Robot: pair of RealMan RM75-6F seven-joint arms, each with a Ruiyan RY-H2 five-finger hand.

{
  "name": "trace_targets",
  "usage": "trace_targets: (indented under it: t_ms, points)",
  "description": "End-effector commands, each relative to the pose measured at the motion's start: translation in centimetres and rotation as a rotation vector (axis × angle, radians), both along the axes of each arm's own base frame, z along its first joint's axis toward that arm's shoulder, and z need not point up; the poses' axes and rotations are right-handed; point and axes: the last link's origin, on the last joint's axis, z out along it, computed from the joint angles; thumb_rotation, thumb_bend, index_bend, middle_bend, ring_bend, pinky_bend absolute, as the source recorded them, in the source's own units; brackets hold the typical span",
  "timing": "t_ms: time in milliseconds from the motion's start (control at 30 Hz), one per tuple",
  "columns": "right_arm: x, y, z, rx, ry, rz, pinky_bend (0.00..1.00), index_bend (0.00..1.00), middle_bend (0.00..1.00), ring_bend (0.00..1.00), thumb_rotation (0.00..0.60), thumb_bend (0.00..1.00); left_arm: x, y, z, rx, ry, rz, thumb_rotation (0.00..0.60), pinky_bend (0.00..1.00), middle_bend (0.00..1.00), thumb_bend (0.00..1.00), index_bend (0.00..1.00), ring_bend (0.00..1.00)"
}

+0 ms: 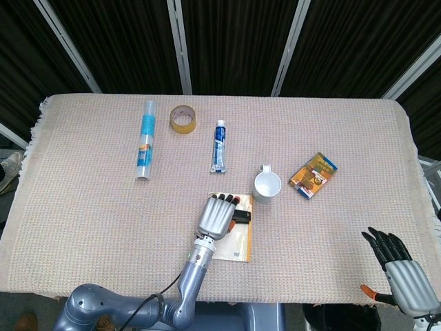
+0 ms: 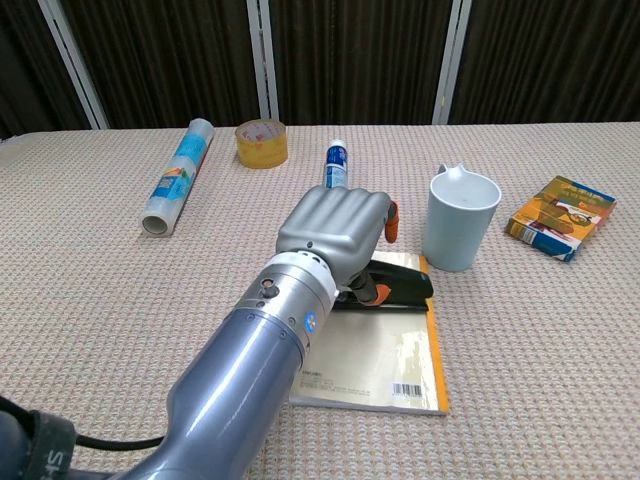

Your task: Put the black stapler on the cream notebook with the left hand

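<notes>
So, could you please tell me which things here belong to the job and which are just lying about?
Job: black stapler, cream notebook, left hand.

Lying about: cup, tape roll, tube, film roll, small box.

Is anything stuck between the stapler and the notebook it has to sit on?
No, nothing visible. The stapler lies on the far end of the notebook, with the left hand over it. The cup stands just beyond, off the notebook.
</notes>
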Motion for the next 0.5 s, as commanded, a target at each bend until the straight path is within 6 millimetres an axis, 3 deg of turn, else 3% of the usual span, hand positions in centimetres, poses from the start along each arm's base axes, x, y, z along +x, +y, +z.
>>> trace_targets:
  t_ms: [33,233,400,500]
  points:
    - [0.0,0.0,0.0,0.0,0.0,0.0,0.0,0.0,0.0,0.0,0.6,0.09,0.0,-0.2,-0.1,-0.006,0.009,-0.002,0.6,0.51,0.36,0.21,0.25,0.38]
    - [0.1,0.0,-0.1,0.001,0.003,0.001,0.0,0.0,0.0,0.01,0.6,0.08,0.1,-0.4,0.1,0.002,0.011,-0.003,0.6,0.49,0.34,0.2,0.24,0.36]
    - [0.1,0.1,-0.2,0.011,-0.002,0.008,0.0,0.0,0.0,0.05,0.6,0.09,0.1,-0.8,1.1,0.051,0.008,-0.023,0.6,0.37,0.15,0.19,0.15,0.21]
    - [0.6,0.2,-0.1,0.013,-0.03,0.048,0.0,0.0,0.0,0.06,0.6,0.1,-0.2,-0.9,2.5,0.077,-0.001,-0.034,0.6,0.32,0.11,0.19,0.12,0.17]
